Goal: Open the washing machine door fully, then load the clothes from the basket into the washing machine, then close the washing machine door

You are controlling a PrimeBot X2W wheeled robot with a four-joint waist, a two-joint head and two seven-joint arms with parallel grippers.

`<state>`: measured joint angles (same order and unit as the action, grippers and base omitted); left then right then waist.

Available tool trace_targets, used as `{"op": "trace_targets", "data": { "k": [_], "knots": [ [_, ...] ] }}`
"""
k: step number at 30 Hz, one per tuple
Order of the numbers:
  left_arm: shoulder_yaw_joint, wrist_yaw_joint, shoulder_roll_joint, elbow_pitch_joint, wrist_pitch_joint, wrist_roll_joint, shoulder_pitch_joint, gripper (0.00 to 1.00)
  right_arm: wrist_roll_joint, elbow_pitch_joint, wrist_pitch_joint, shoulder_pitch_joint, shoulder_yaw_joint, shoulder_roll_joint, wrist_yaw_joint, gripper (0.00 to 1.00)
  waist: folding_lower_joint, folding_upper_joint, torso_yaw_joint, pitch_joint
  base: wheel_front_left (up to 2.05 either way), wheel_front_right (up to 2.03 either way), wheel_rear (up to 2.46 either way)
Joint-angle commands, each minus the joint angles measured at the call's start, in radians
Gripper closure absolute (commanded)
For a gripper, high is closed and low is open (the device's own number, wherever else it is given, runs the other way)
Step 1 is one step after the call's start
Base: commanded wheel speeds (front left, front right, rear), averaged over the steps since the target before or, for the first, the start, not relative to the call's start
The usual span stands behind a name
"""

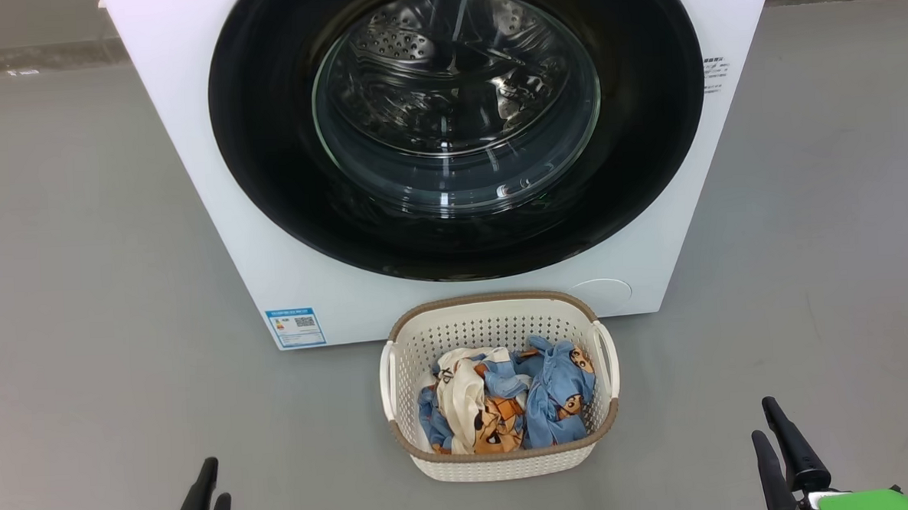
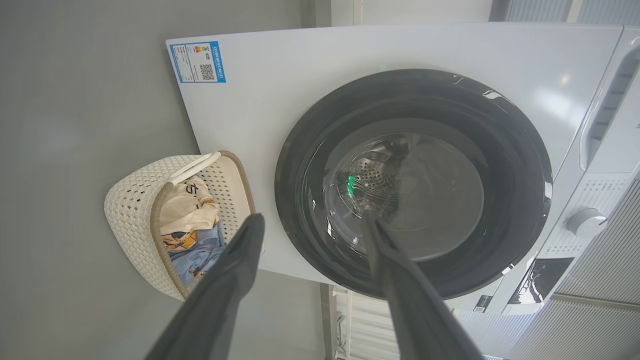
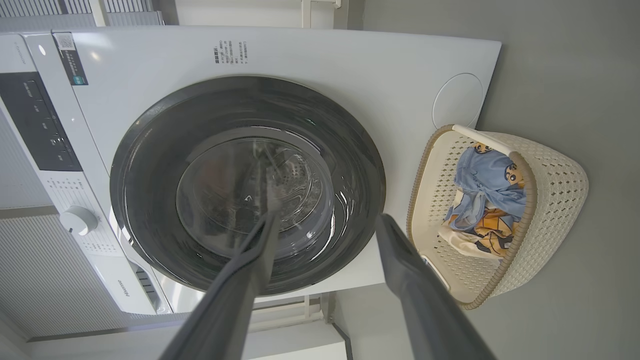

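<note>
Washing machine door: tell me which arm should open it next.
Right, narrowly. The door is shut and both grippers are open and empty, but the right gripper sits further forward than the left gripper. I cannot tell which side it opens from, so this is a guess.

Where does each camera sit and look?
Head view: on the head, looking down at the washing machine door, basket and clothes; left gripper and right gripper peek in below.
Left wrist view: on the left wrist, turned sideways, facing the door; its open fingers show.
Right wrist view: on the right wrist, sideways too; its open fingers show.
All share door and basket.
</note>
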<state>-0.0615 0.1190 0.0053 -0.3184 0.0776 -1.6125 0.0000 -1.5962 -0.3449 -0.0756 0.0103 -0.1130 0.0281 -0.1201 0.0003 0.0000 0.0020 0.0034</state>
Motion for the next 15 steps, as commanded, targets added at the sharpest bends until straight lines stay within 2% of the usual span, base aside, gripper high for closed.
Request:
{"op": "trace_targets", "data": {
  "k": [1, 15],
  "knots": [
    [-0.003, 0.004, 0.014, 0.034, -0.009, 0.016, -0.024, 0.00, 0.017, 0.028, 0.008, 0.028, 0.006, 0.008, -0.001, 0.00, -0.0002, 0.0000, 0.000, 0.000, 0.00, 0.00, 0.00],
    [0.011, 0.005, 0.024, 0.063, -0.053, 0.174, -0.026, 0.00, 0.162, 0.052, 0.052, 0.045, 0.037, 0.027, -0.002, 0.00, -0.0003, 0.0000, 0.005, 0.002, 0.00, 0.00, 0.00]
  ]
}}
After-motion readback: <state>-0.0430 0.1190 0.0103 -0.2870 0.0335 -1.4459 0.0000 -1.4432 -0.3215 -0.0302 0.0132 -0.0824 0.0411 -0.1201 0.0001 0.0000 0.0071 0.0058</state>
